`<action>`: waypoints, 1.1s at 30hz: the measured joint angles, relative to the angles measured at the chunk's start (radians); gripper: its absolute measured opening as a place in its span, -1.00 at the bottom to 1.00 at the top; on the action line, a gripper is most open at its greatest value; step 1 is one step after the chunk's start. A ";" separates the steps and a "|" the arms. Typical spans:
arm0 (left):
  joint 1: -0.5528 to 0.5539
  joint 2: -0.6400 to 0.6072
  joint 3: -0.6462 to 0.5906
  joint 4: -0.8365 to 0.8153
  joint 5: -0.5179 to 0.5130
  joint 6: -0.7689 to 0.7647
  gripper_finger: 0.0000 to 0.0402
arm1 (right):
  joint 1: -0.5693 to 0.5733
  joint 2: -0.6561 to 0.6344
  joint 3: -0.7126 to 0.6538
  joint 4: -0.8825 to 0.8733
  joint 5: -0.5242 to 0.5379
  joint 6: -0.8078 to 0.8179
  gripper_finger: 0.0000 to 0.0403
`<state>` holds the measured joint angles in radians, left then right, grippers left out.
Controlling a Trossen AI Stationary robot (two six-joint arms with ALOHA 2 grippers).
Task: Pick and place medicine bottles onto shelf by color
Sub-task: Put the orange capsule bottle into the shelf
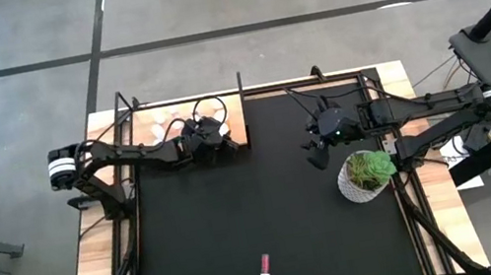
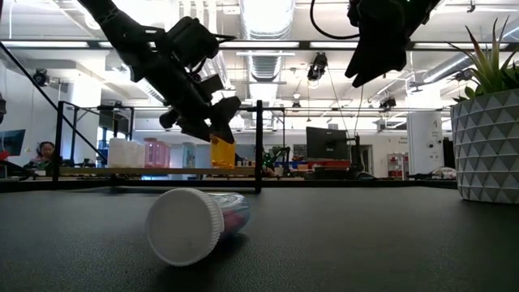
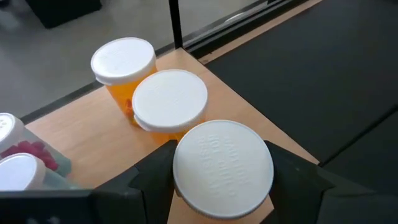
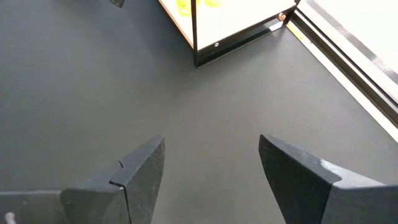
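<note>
Two orange bottles point(image 3: 146, 84) already stand on the shelf point(image 1: 148, 124). L gripper point(image 3: 222, 177) is over the shelf's corner, pinching a third white-capped bottle point(image 3: 222, 169) just beside them: placing step, I'd say. Next: lower, release w/o knocking neighbours. One pink bottle point(image 1: 265, 266) lies on the mat, well away from the shelf. R gripper point(image 4: 211, 168) hangs spread, empty, near the plant pot point(image 1: 366, 177).

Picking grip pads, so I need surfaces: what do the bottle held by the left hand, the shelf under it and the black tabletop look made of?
Held bottle: likely plastic, matte white cap with embossed lettering. Shelf: pale wood with visible grain, smooth. Black tabletop: matte, glare-free, perhaps a rubber or fabric mat.
</note>
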<state>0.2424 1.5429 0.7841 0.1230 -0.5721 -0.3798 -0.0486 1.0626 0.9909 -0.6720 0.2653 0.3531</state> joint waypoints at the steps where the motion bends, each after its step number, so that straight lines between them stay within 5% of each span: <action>1: 0.000 0.000 0.000 0.000 0.000 -0.001 -0.01 | 0.000 0.000 0.000 0.000 0.000 0.000 0.24; 33: 0.005 -0.010 0.004 0.000 -0.031 -0.006 0.16 | 0.000 0.000 0.000 -0.002 -0.002 0.003 0.24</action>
<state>0.2478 1.5332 0.7878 0.1234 -0.6027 -0.3859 -0.0486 1.0626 0.9909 -0.6740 0.2630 0.3565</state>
